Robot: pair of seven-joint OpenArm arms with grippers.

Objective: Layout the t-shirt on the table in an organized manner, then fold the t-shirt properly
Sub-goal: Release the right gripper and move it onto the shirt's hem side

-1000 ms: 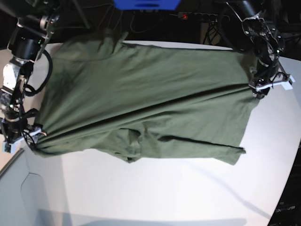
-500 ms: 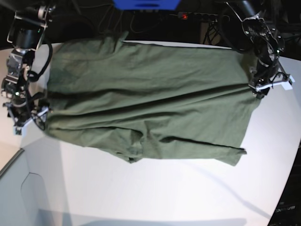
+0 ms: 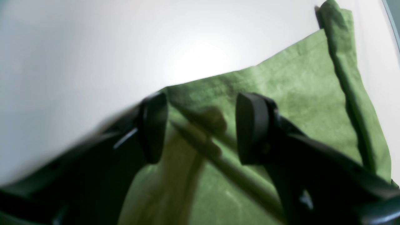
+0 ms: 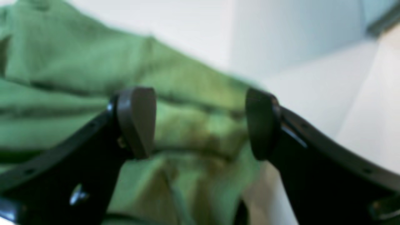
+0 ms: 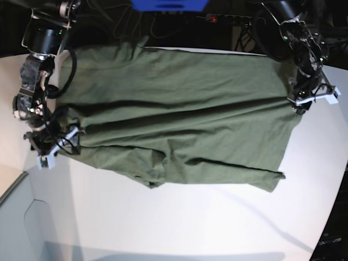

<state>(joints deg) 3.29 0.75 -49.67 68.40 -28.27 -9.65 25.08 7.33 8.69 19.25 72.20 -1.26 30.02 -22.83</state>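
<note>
The olive-green t-shirt [image 5: 179, 114] lies spread across the white table [image 5: 179, 217], with folds along its near edge. My right gripper [image 5: 54, 148] is at the shirt's left edge. In the right wrist view its fingers [image 4: 137, 120] stand wide apart over bunched cloth [image 4: 200, 137], so this gripper [image 4: 200, 123] is open. My left gripper [image 5: 311, 99] is at the shirt's right edge. In the left wrist view it [image 3: 203, 128] is open, with a raised ridge of the shirt [image 3: 297, 93] running between the fingers [image 3: 253, 128].
The table's curved edge [image 5: 326, 212] runs down the right. A lower grey surface [image 5: 22, 223] lies at the near left. Cables and a power strip [image 5: 228, 19] sit behind the table. A blue object [image 5: 168, 4] is at the back.
My right gripper has moved inward, to the right, and the shirt's left near corner has shifted inward with it. The left arm has not moved.
</note>
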